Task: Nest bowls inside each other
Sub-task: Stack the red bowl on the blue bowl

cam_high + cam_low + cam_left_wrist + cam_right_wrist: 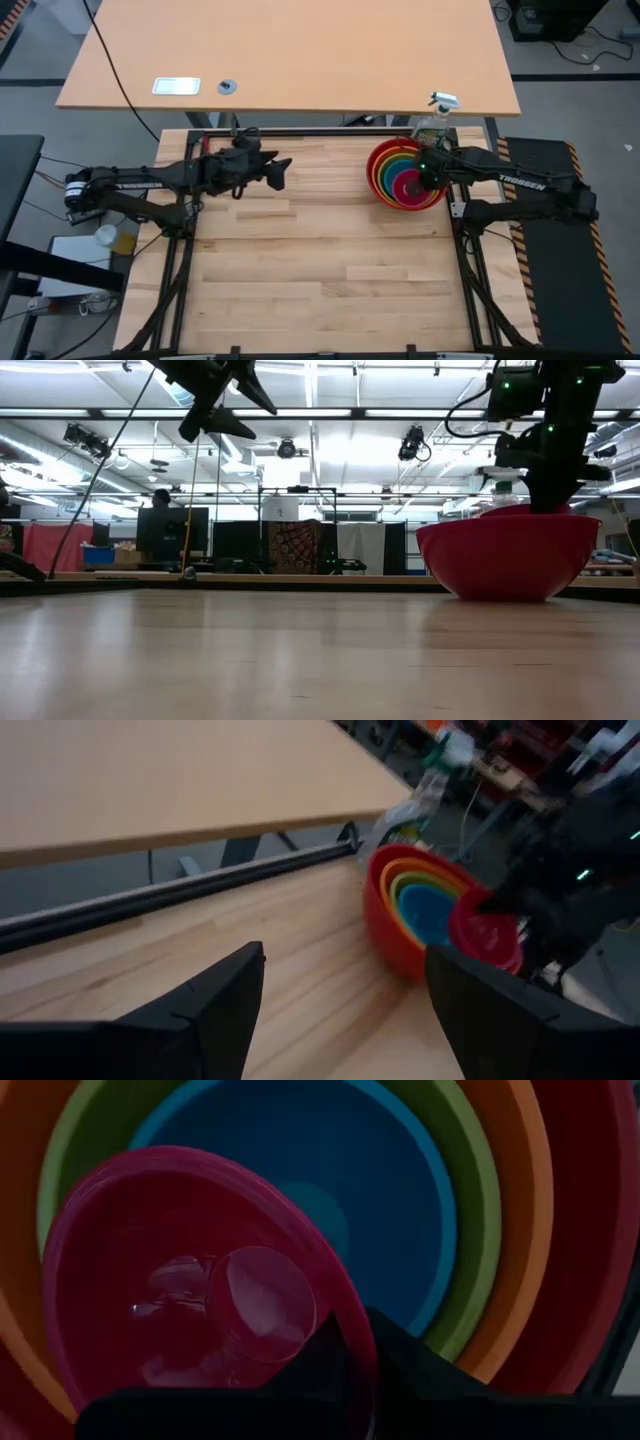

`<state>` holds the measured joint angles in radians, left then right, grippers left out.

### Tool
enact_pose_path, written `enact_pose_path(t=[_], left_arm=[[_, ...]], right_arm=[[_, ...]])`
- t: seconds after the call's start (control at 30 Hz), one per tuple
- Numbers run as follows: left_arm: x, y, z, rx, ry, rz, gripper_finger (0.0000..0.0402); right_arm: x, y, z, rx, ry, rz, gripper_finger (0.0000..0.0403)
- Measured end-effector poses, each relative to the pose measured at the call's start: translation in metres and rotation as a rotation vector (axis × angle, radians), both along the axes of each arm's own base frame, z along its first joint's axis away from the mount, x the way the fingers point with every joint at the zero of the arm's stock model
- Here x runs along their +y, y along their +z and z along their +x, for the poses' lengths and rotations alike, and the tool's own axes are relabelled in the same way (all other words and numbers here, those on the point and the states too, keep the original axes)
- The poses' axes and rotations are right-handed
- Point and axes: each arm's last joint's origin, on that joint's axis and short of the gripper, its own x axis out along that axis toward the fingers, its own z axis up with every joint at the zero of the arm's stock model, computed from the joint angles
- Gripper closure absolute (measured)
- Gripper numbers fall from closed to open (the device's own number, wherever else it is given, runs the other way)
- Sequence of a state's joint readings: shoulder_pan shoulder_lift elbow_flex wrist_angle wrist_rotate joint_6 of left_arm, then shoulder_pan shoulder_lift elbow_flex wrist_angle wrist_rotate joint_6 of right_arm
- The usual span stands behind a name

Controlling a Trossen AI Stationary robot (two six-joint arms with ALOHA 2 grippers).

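Note:
Red, orange, green and blue bowls sit nested in one stack (400, 172) at the table's far right; the low view shows only the red bowl's outer wall (507, 555), resting on its base. The small magenta pink bowl (190, 1300) is tilted over the blue bowl's hollow (330, 1170), with my right gripper (432, 180) shut on it. My left gripper (284, 174) hangs open in the air over the far middle of the table, left of the stack, nothing between its fingers (230, 995). My right gripper pinches the pink bowl's rim (352, 1330) on the side toward the table's right edge. One finger looks to be inside the bowl and one outside. The fingers point steeply down from above. The bowl hangs tilted inside the stack's mouth; whether it touches the blue bowl I cannot tell.
A light wooden desk (290, 50) stands beyond the table's far edge, with a black frame rail (170, 890) between them. A spray bottle (438, 108) stands just behind the stack. The wooden tabletop (320, 270) has free room in the middle and near side.

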<state>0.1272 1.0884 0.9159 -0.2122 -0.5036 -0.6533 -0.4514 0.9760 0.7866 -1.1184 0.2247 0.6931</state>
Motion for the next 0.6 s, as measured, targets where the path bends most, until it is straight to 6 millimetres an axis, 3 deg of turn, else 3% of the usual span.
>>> enact_pose_path(t=[0.17,0.6], left_arm=[[-0.002,0.004,-0.008,-0.02,-0.002,0.002,0.0123],[-0.003,0.004,-0.008,-0.017,-0.021,-0.008,0.0123]], right_arm=[[-0.002,-0.003,-0.002,-0.01,-0.03,0.02,0.0372],[-0.02,-0.006,-0.003,-0.005,-0.137,-0.016,0.0365]])
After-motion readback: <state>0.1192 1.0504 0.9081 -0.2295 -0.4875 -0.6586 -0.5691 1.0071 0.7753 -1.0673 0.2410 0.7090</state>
